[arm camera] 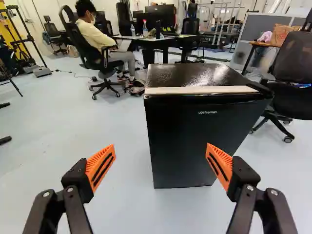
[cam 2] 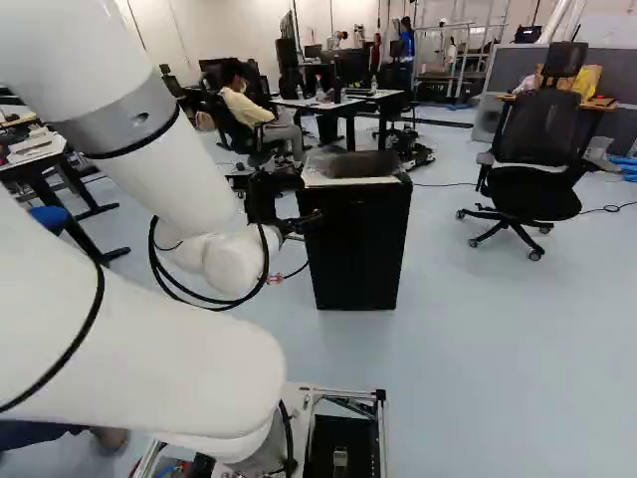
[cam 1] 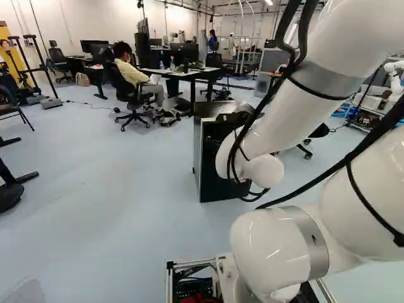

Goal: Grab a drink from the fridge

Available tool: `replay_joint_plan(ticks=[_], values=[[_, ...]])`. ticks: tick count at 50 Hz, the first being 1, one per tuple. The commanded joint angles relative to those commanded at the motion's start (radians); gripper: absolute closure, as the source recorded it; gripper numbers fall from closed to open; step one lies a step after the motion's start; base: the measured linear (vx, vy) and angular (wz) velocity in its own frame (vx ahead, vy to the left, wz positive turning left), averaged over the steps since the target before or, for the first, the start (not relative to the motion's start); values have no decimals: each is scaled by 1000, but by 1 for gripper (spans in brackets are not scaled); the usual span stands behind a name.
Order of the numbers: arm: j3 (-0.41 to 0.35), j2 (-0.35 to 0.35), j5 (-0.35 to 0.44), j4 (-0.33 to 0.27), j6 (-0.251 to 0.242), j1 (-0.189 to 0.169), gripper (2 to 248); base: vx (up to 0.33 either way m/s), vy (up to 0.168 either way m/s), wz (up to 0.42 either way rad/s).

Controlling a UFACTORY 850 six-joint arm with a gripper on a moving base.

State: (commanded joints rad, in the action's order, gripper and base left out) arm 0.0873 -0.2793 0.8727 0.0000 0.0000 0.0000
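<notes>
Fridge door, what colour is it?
The fridge door is black, clearest in the wrist view.

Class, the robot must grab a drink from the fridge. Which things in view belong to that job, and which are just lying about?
For the job:
black fridge
gripper, open

Just lying about:
unoccupied office chair right of the fridge
desk behind it
bottle on the desk

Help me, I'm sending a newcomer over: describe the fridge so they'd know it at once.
Find the desk with monitors on it. On the floor on the near side of it, ahead of the open claw, stands the fridge. Unlike the black wheeled chair nearby, it is a solid black box with a pale strip along its top front edge.
</notes>
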Motion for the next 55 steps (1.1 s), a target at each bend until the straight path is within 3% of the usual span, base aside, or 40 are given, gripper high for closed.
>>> replay_joint_plan(ticks=[55], values=[[0,0,0,0,0,0,3,41,26,-17]])
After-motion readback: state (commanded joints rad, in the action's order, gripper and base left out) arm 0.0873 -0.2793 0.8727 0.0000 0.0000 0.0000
